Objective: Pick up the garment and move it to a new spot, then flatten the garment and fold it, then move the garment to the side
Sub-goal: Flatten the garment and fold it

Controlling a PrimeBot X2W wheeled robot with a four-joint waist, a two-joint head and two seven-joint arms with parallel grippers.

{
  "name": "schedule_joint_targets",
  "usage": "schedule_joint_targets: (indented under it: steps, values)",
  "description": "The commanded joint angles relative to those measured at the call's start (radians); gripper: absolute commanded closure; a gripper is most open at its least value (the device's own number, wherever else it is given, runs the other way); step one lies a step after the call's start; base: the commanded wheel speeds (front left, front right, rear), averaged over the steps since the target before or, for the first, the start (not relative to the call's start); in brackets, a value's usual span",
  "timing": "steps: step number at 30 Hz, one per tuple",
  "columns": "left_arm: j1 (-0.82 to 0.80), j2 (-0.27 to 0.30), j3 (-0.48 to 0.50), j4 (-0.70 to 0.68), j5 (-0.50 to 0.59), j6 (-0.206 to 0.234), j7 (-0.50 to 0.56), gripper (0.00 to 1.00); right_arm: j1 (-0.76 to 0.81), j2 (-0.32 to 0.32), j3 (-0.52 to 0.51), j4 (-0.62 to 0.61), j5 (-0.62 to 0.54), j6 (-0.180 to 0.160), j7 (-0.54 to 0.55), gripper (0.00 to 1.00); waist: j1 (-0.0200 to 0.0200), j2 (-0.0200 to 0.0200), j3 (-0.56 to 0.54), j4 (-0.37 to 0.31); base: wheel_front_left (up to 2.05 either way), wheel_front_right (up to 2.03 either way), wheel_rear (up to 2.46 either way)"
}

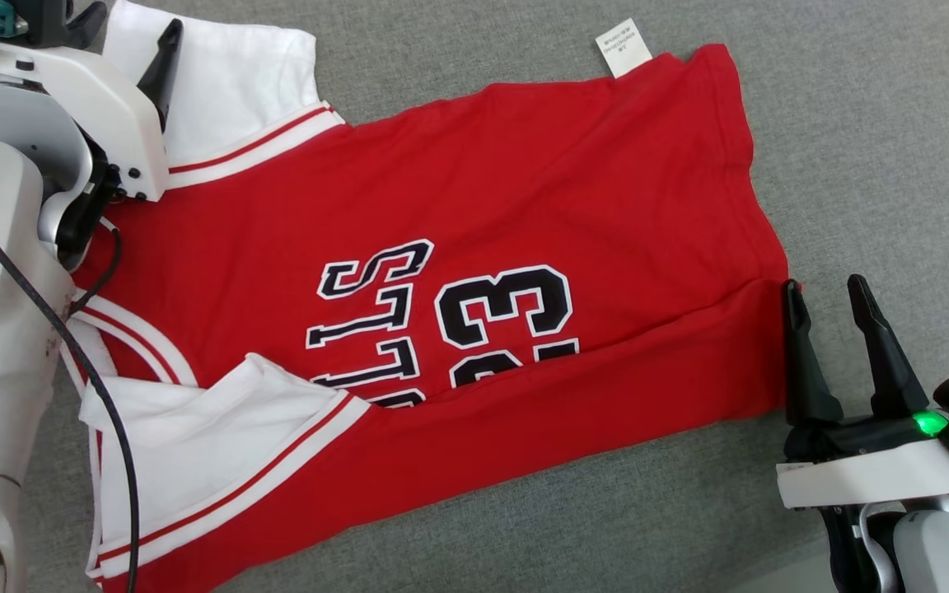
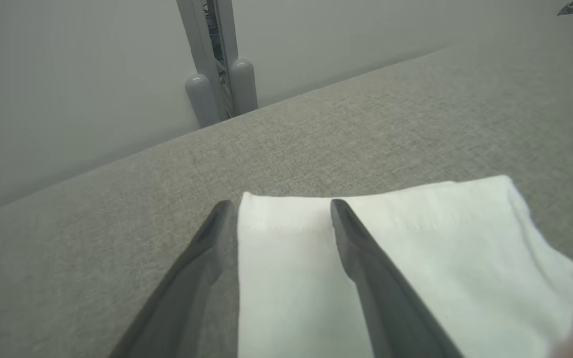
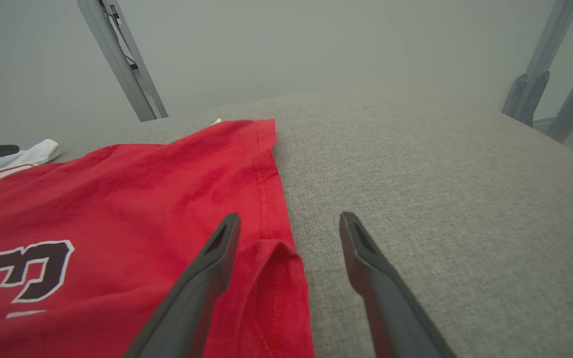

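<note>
Head view: red jersey [image 1: 524,206] lies on grey surface [image 1: 853,123], near edge folded over; left gripper [image 2: 281,206], spread wide, straddles the white sleeve [image 1: 227,74] edge, right gripper [image 1: 822,286], equally wide, brackets the hem corner [image 1: 773,288], seemingly readying another fold.

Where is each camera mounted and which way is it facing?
Head view: from the head, down onto the red jersey on the grey fabric surface; left arm and right gripper show.
Left wrist view: along the fingers of the open left gripper, straddling an edge of the white sleeve, toward a wall.
Right wrist view: along the fingers of the open right gripper, at the jersey's hem corner.
Shared: head and right wrist views both show the 23 print.
</note>
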Motion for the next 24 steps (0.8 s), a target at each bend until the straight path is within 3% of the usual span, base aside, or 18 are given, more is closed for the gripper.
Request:
schedule_joint_targets:
  steps: [1, 6, 7, 8, 9, 17, 24]
  values:
    - [-0.024, 0.007, 0.000, 0.023, -0.009, -0.006, -0.004, 0.00, -0.016, -0.005, 0.001, 0.000, 0.006, 0.000, -0.006, 0.00, 0.0000, 0.0000, 0.019, -0.016, 0.00, 0.00, 0.00]
    - [-0.056, 0.002, -0.007, 0.142, -0.030, -0.011, -0.004, 0.00, -0.022, -0.005, 0.008, 0.013, 0.010, 0.000, -0.013, 0.00, 0.0000, 0.0000, 0.032, -0.026, 0.00, 0.00, 0.00]
    - [-0.060, -0.003, -0.011, 0.157, -0.030, -0.012, -0.007, 0.05, -0.023, -0.005, 0.007, 0.014, 0.011, 0.000, -0.014, 0.00, 0.0000, 0.0000, 0.032, -0.026, 0.00, 0.00, 0.00]
    - [-0.066, -0.010, -0.010, 0.171, -0.040, -0.013, -0.010, 0.49, -0.023, -0.005, 0.004, 0.015, 0.010, 0.000, -0.015, 0.00, 0.0000, 0.0000, 0.032, -0.025, 0.00, 0.00, 0.00]
    - [-0.071, -0.017, -0.011, 0.182, -0.045, -0.014, -0.012, 1.00, -0.025, -0.005, -0.003, 0.014, 0.014, 0.000, -0.016, 0.00, 0.0000, 0.0000, 0.034, -0.024, 0.00, 0.00, 0.00]
    - [-0.114, -0.064, -0.044, 0.222, -0.049, -0.016, -0.048, 1.00, -0.135, -0.015, -0.077, -0.003, -0.003, 0.000, 0.017, 0.00, 0.0000, 0.0000, 0.028, 0.016, 0.00, 0.00, 0.00]
    - [-0.172, -0.128, -0.087, 0.197, -0.048, -0.016, -0.091, 1.00, -0.370, -0.160, -0.034, 0.162, 0.059, 0.000, 0.130, 0.00, 0.0000, 0.0000, 0.039, 0.112, 0.00, 0.00, 0.00]
